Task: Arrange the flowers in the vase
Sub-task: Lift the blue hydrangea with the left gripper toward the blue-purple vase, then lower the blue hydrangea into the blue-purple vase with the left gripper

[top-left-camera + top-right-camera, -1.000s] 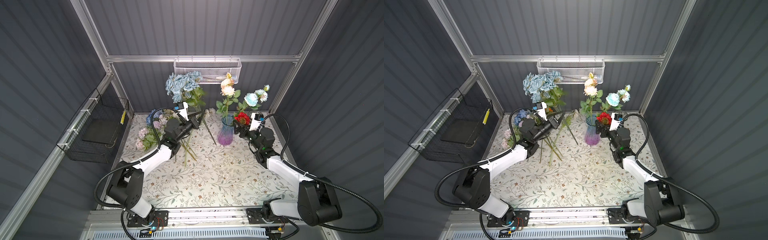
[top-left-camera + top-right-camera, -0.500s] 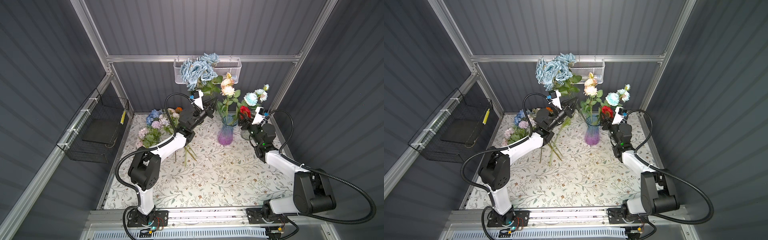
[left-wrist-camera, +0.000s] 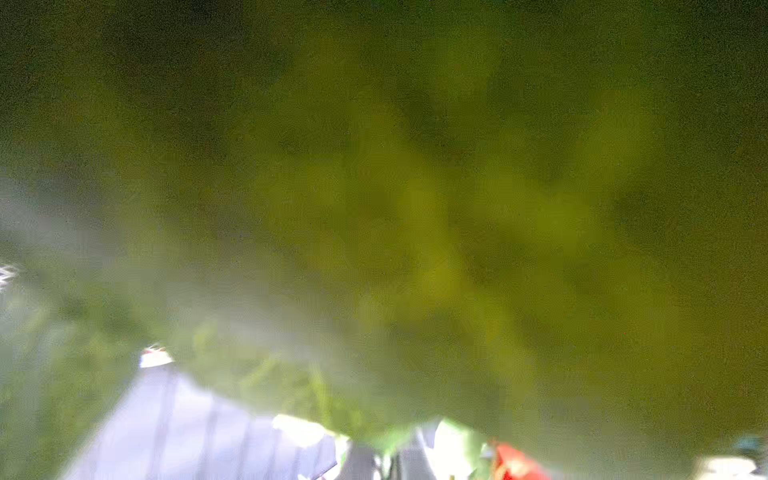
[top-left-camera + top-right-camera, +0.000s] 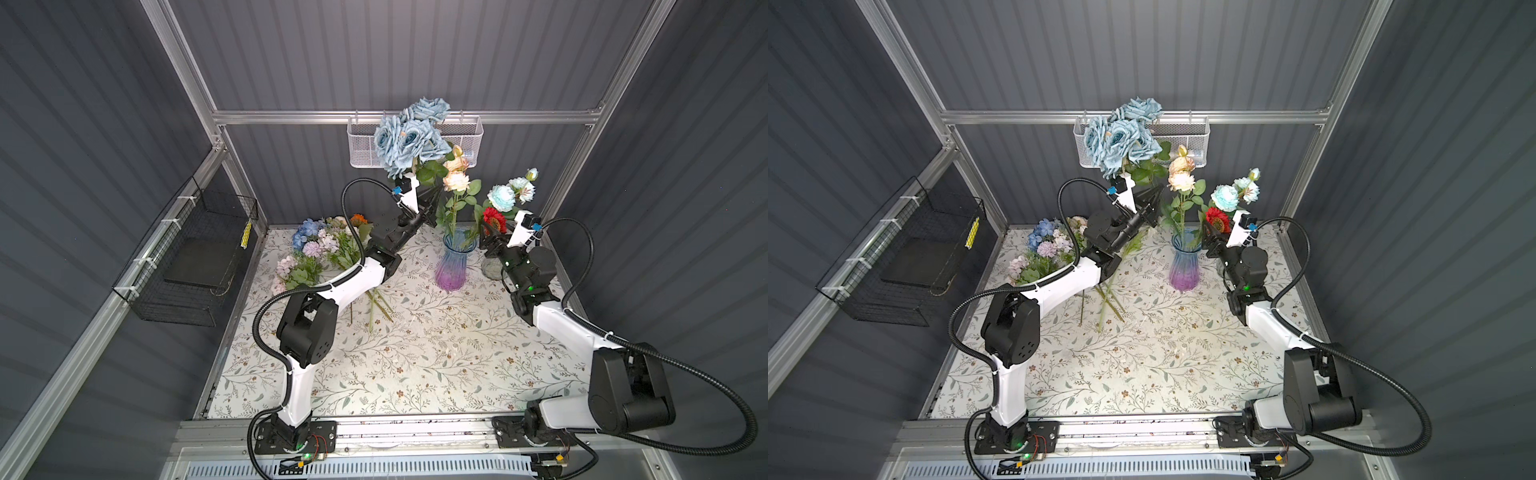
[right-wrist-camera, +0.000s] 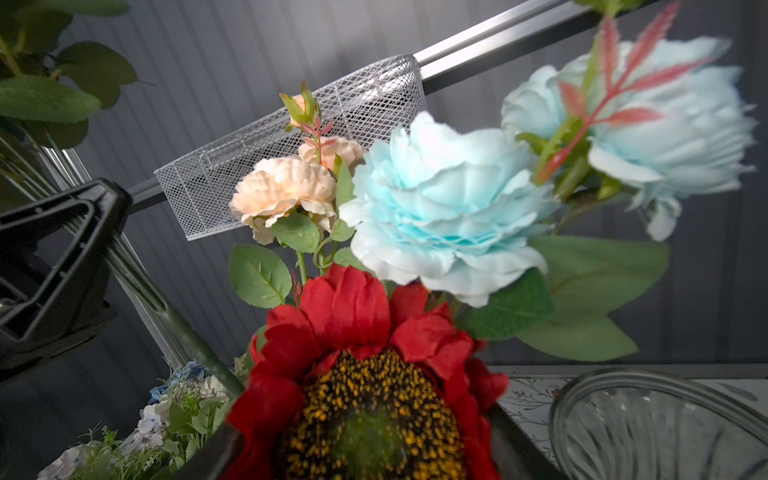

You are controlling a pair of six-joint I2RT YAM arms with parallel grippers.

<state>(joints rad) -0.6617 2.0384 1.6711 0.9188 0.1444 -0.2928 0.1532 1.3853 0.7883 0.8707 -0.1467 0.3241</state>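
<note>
The vase (image 4: 451,262) (image 4: 1183,266), blue-to-purple glass, stands at the back middle with peach flowers (image 4: 456,174) (image 5: 286,191) and pale blue flowers (image 4: 503,195) (image 5: 449,208) rising above it. My left gripper (image 4: 430,203) (image 4: 1152,201) is raised just left of the vase, shut on the stem of a bunch of blue roses (image 4: 409,139) (image 4: 1125,137). Blurred green leaves fill the left wrist view. My right gripper (image 4: 490,232) (image 5: 365,457) is part open around a red flower (image 4: 493,218) (image 5: 357,374) right of the vase. More flowers (image 4: 316,249) lie at the back left.
A clear glass jar (image 4: 492,268) (image 5: 665,424) stands right of the vase, below my right gripper. A white mesh basket (image 4: 469,141) hangs on the back rail behind the roses. A black wire basket (image 4: 195,257) hangs on the left wall. Loose green stems (image 4: 378,307) lie under the left arm.
My left gripper has carried the blue roses up and to the right, close to the vase. My right gripper has narrowed on the red flower and lifted it slightly.
</note>
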